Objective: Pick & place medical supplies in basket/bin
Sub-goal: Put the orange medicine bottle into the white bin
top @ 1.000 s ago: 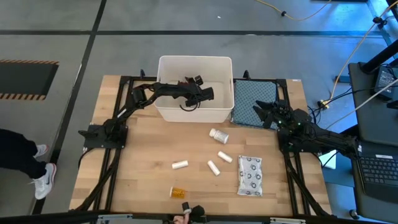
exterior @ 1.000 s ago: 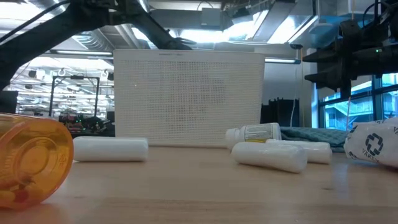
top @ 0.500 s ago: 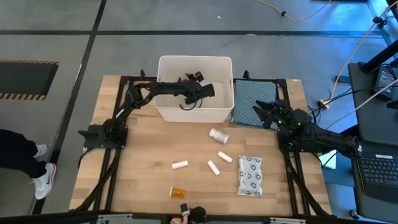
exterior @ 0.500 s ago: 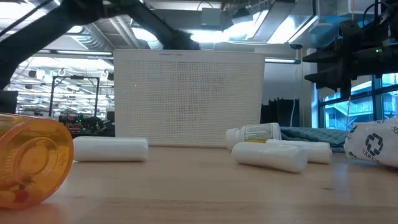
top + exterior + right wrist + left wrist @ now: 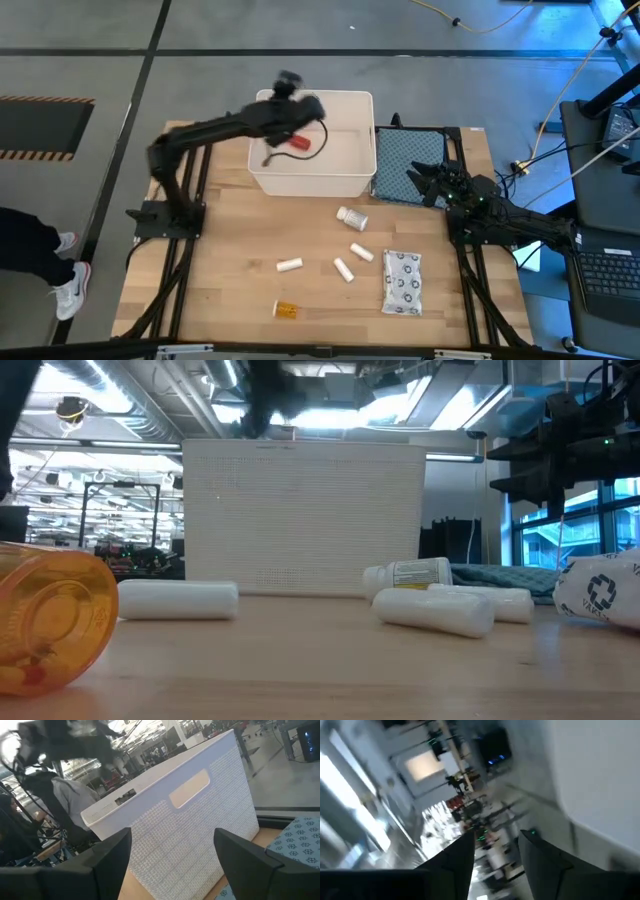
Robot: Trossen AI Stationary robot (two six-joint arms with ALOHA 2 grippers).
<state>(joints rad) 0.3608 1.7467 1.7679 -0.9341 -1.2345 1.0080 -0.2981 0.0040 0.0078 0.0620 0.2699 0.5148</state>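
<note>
My left gripper (image 5: 296, 108) hangs empty, fingers narrowly apart, over the white tub (image 5: 362, 100) where the red bottle (image 5: 298, 144) now lies, so I judge that drop done; right gripper (image 5: 418, 180), spread wide, waits over the cloth (image 5: 400, 152).

Left end effector (image 5: 290, 88) raised over white tub (image 5: 355, 176), red bottle (image 5: 298, 144) inside, right arm beside cloth (image 5: 408, 160)

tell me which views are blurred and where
High view: left arm smeared over the white tub, table items crisp. Left wrist view: all streaked. Low view: amber vial soft, dark blur above tub. Right wrist view: mostly sharp.
</note>
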